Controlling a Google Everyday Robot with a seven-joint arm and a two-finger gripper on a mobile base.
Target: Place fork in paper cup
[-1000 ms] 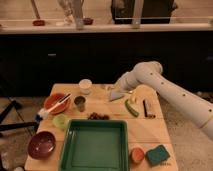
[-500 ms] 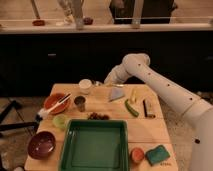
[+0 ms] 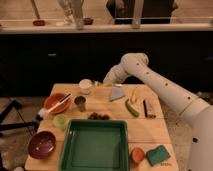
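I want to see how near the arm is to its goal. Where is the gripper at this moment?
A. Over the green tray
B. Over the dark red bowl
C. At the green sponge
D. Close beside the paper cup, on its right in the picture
D: the gripper hangs just to the picture's right of the paper cup, at the far side of the table.

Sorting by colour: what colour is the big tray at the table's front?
Green tray, clearest in the camera view; the shut tool is beside the paper cup.
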